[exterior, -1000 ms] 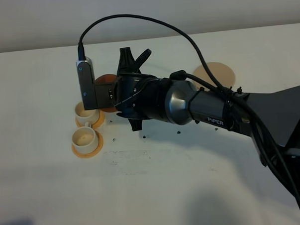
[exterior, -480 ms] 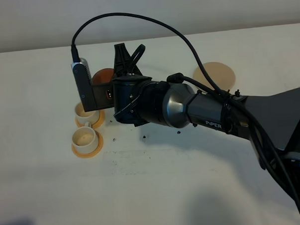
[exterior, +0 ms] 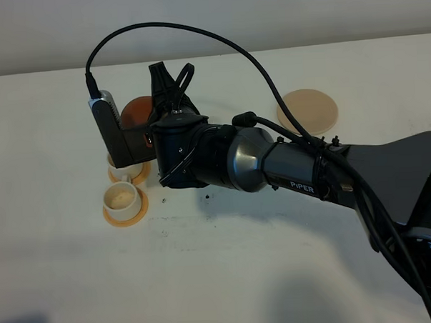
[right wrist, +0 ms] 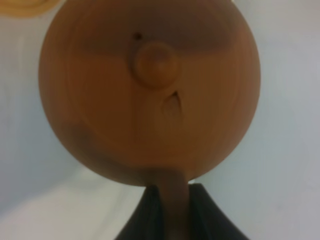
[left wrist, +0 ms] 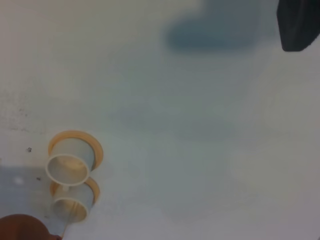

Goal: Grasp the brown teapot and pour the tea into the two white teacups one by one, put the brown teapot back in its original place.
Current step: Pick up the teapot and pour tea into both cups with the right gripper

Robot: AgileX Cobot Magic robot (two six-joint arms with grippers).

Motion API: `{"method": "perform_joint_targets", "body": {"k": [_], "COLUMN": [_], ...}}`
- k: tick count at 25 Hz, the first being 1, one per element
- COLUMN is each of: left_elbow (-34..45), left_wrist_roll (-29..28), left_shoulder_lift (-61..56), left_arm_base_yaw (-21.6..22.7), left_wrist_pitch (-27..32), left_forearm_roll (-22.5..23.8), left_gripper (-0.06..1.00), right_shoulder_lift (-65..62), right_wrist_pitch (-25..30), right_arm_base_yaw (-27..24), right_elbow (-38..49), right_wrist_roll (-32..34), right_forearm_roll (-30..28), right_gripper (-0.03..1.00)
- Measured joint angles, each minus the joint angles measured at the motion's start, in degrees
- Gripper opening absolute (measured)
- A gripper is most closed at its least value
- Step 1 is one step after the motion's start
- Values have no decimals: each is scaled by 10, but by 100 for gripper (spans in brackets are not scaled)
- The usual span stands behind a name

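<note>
My right gripper (exterior: 150,132) reaches across to the left and is shut on the loop handle of the brown teapot (exterior: 136,111). The teapot hangs tilted just above the farther white teacup (exterior: 128,170), which the wrist partly hides. The nearer white teacup (exterior: 122,199) stands in front of it. In the right wrist view the teapot's lid and knob (right wrist: 156,65) fill the frame, and the gripper (right wrist: 170,202) clamps the handle. In the left wrist view both cups (left wrist: 69,163) (left wrist: 70,204) show, and a thin line runs from the teapot (left wrist: 22,227) to one of them. The left gripper is out of view.
Each cup stands on a small orange saucer (exterior: 126,217). The pale beige coaster (exterior: 308,111) lies bare at the back right. The right arm (exterior: 295,172) and its cable span the middle of the white table. A dark shape (left wrist: 300,25) sits at one corner of the left wrist view.
The right arm has shifted left and rolled further. The teapot has moved left with it and tilted more over the farther cup.
</note>
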Motion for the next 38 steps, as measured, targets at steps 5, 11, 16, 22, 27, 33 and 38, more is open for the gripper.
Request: {"method": "perform_joint_targets", "body": {"k": [5, 11, 16, 22, 27, 33, 38], "left_elbow": [0, 0, 0, 0, 0, 0, 0], "left_wrist_roll": [0, 0, 0, 0, 0, 0, 0], "left_shoulder_lift": [0, 0, 0, 0, 0, 0, 0], "left_arm_base_yaw": [0, 0, 0, 0, 0, 0, 0], "left_wrist_pitch": [0, 0, 0, 0, 0, 0, 0], "left_forearm_roll": [11, 13, 14, 14, 14, 14, 14], "left_gripper": [27, 27, 27, 27, 27, 27, 27], "right_shoulder_lift": [4, 5, 5, 5, 5, 5, 5], "right_wrist_pitch": [0, 1, 1, 1, 1, 0, 0], "right_arm_base_yaw": [1, 1, 1, 1, 1, -1, -1], "right_elbow": [0, 0, 0, 0, 0, 0, 0], "right_wrist_roll": [0, 0, 0, 0, 0, 0, 1], "right_forearm_roll": [-25, -50, -62, -63, -64, -65, -72], "right_gripper": [9, 9, 9, 9, 9, 9, 9]}}
